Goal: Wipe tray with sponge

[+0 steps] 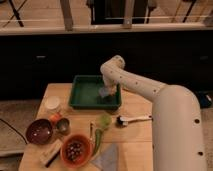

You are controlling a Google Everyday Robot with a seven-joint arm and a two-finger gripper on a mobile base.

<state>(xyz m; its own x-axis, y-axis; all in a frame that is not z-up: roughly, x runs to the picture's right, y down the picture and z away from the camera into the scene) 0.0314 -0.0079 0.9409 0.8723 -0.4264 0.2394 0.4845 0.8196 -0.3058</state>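
Observation:
The dark green tray (85, 95) sits at the back middle of the wooden table. My white arm reaches in from the right and bends down over the tray's right part. My gripper (106, 91) hangs well over the tray floor near its right rim. A pale bluish-grey sponge (104, 93) shows at the gripper's tip, held up above the tray floor.
A white cup (52, 104), a dark bowl (40, 131), a small metal cup (62, 125), an orange bowl of dark bits (76, 149), a tan block (51, 153), a grey-blue cloth (107, 157), a green item (101, 127) and a brush (132, 119) lie in front of the tray.

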